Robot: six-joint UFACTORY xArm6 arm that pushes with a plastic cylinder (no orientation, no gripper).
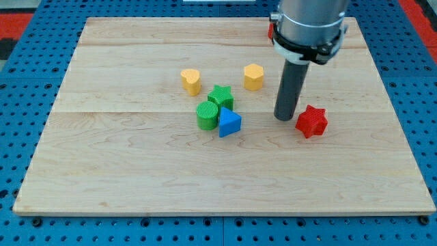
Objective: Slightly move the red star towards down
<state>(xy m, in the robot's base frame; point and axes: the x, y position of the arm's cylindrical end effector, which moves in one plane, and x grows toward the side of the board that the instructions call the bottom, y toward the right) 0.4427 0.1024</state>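
The red star (311, 121) lies on the wooden board (136, 171) at the view's right of centre. My tip (284, 117) rests on the board just to the view's left of the star, a small gap apart from it. The dark rod rises from the tip up to the arm's grey collar (307, 27) at the view's top.
A yellow hexagon (253, 76) sits above and left of my tip. A yellow block (191, 81), a green star (220, 97), a green cylinder (207, 115) and a blue triangle (229, 123) cluster at the centre. A red block (271, 30) is partly hidden behind the arm. A blue pegboard (27, 102) surrounds the board.
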